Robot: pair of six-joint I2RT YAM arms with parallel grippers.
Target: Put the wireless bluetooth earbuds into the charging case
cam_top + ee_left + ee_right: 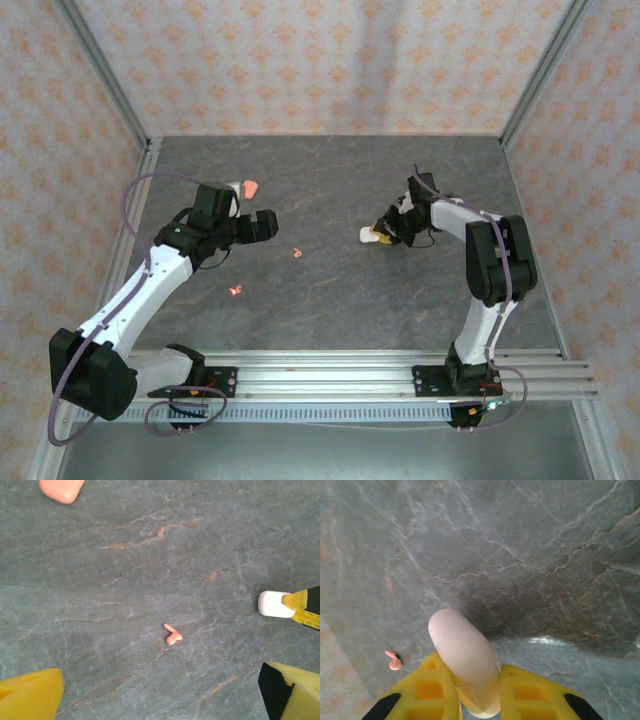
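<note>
Top external view: the right gripper (388,233) clamps the white case (370,235) at 3 o'clock, and the left gripper (264,224) hangs spread wide at 9 o'clock. A coral earbud (297,253) lies loose at centre, a second coral earbud (236,291) at 7 o'clock, and the pink case (250,187) at 11. Judging by this, no insertion is done yet.

Both arms same build. Left arm (140,290), right arm (490,265): white tubular links, black joint housings, black base blocks (195,372). Thin lilac cable (130,200) looped loose along the outside of each, more coiled by the bases. Right fingers (432,692): yellow moulded plastic, square recessed pockets, black rear sections. Left fingers (30,695): same yellow, black face on one.
</note>
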